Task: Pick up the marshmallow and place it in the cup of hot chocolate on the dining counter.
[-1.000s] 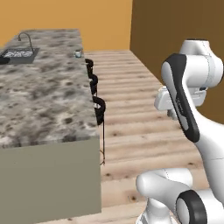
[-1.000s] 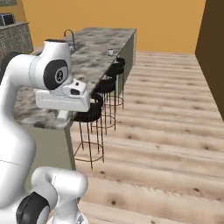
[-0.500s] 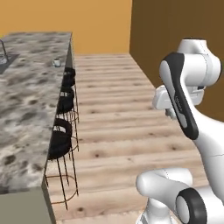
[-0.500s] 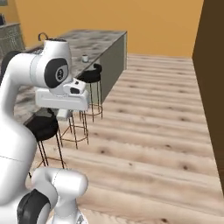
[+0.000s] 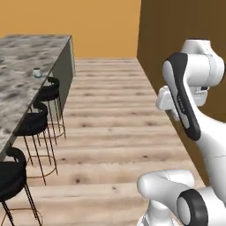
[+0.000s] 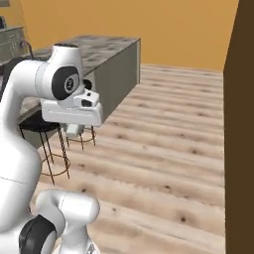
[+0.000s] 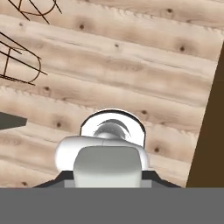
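The dining counter (image 5: 22,57) runs along the left of the left base view, a mottled grey stone slab, and lies far back at the left of the right base view (image 6: 99,47). The cup of hot chocolate (image 5: 36,72), a small pale mug, stands near the counter's edge above the stools. The marshmallow is out of view. My gripper (image 6: 73,131) hangs folded under the arm's wrist, high above the wooden floor and far from the counter; its fingers are too small and pale to read. The hand view looks down on floor planks.
Three black bar stools (image 5: 31,123) line the counter's side, and one stool (image 6: 37,124) stands behind the arm. A tall dark brown wall (image 5: 176,26) rises close on the right (image 6: 240,124). Wooden floor (image 5: 110,132) stretches ahead to an orange wall.
The whole picture has shifted: the base has driven and turned, so the counter and stools slid left and nearer. The arm keeps the same folded pose.
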Controlling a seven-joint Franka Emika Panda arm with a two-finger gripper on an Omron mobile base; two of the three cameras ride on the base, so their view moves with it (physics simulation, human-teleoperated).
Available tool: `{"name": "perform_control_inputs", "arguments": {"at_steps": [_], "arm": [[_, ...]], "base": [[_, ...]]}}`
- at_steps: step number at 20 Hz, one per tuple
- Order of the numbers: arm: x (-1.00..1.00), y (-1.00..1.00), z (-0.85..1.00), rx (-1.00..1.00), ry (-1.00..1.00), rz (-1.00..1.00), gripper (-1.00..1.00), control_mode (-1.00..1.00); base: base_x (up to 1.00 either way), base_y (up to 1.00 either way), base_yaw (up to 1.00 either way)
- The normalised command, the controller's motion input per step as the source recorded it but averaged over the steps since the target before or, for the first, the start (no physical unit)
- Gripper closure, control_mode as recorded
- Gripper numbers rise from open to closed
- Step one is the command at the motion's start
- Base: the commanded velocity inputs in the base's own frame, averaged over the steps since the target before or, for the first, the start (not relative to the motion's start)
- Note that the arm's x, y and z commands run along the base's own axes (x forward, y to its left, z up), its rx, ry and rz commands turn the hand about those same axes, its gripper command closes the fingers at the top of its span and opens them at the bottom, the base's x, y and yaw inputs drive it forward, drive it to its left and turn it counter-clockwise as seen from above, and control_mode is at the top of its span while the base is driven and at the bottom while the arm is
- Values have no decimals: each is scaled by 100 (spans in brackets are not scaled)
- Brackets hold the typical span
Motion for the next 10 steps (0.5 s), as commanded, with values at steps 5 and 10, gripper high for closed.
{"name": "perform_control_inputs", "arguments": {"at_steps": [5, 10], "arm": [[0, 0, 0, 0, 0, 0, 100, 100], [0, 0, 0, 0, 0, 0, 100, 100]], "base": [[80, -19, 83], [61, -15, 89]]}}
